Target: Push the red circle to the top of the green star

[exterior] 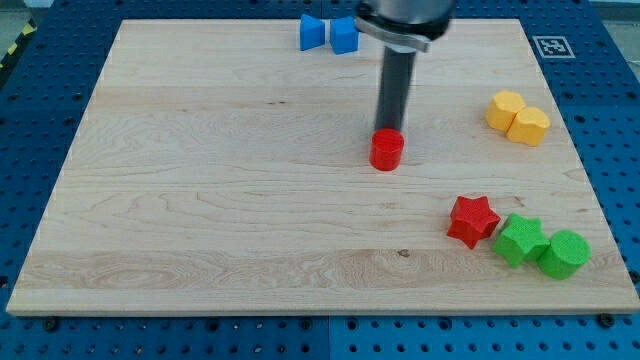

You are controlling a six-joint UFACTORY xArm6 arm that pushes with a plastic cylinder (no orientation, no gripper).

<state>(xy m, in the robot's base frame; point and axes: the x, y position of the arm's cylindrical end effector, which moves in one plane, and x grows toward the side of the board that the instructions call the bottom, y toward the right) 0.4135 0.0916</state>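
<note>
The red circle is a short red cylinder near the middle of the wooden board, a little right of centre. My tip stands right behind it on its upper side, touching or nearly touching its top edge. The green star lies at the lower right of the board, between a red star on its left and a green circle on its right. The red circle is well up and to the left of the green star.
Two blue blocks sit at the top edge of the board. Two yellow blocks sit touching each other at the right side. The wooden board lies on a blue perforated table.
</note>
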